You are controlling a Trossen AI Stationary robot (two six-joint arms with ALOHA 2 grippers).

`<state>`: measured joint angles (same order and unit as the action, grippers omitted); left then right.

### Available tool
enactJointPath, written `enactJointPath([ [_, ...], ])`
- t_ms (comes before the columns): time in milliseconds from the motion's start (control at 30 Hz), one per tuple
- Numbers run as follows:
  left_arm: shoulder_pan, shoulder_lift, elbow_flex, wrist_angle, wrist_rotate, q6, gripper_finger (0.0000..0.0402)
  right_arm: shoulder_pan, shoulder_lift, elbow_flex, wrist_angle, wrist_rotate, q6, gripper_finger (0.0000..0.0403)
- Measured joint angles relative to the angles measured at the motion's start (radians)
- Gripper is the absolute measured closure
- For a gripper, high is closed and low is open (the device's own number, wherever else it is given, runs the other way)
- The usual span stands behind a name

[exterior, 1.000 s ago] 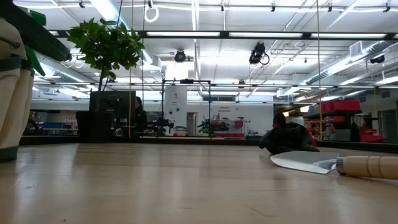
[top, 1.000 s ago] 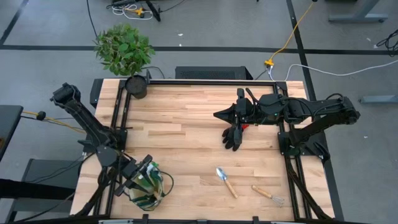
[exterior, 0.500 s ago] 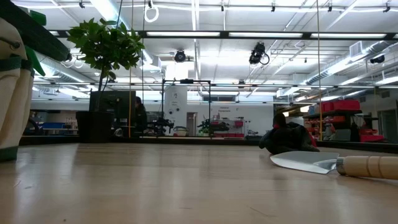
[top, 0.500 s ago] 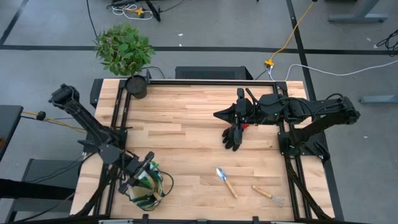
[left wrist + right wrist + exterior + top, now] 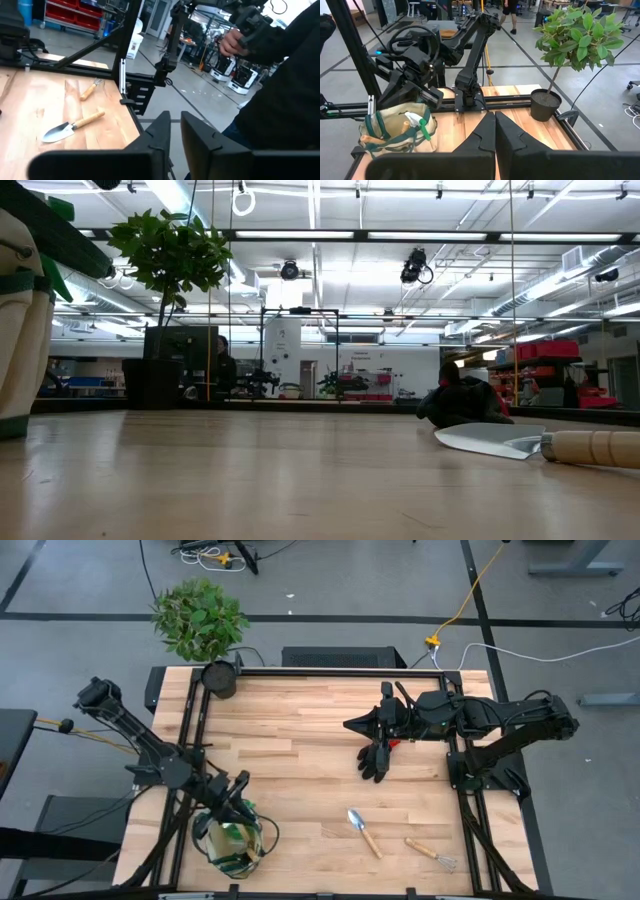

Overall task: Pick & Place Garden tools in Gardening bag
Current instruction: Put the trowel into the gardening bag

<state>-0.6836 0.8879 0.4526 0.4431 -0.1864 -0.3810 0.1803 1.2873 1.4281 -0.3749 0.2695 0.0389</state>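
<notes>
The beige gardening bag [image 5: 235,845] with green trim stands on its base near the table's front left corner. A green spray bottle [image 5: 417,122] and a wooden handle [image 5: 370,138] stick out of it. My left gripper [image 5: 236,806] hovers just above the bag's far rim, open by a narrow gap [image 5: 175,131], with nothing between its fingers. A trowel [image 5: 362,830] and a hand fork [image 5: 430,852] lie flat near the front edge. A black glove with a red cuff [image 5: 377,758] lies on the table under my right gripper [image 5: 350,725], which is raised and shut [image 5: 495,131].
A leafy plant [image 5: 200,618] in a black pot [image 5: 220,678] stands at the table's far left corner. Bare wood lies between the bag and the trowel. Beyond the table's right side, a person in dark clothing [image 5: 280,100] shows in the left wrist view.
My left gripper has drawn back from over the bag's mouth toward the table's far edge, risen a little and rolled about its own line. Its fingers have come together to a narrow gap. The bag and the tools on the table have stayed put.
</notes>
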Motion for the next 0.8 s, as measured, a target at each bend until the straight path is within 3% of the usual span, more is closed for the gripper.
enactJointPath([
  [300,0.029,0.000,0.000,0.000,0.000,-0.027,0.0395,0.000,0.000,0.000,-0.001,0.000,-0.051,0.0403],
  [800,0.132,0.001,0.040,-0.024,0.000,-0.002,0.0398,0.000,-0.034,0.000,-0.039,-0.001,-0.051,0.0403],
])
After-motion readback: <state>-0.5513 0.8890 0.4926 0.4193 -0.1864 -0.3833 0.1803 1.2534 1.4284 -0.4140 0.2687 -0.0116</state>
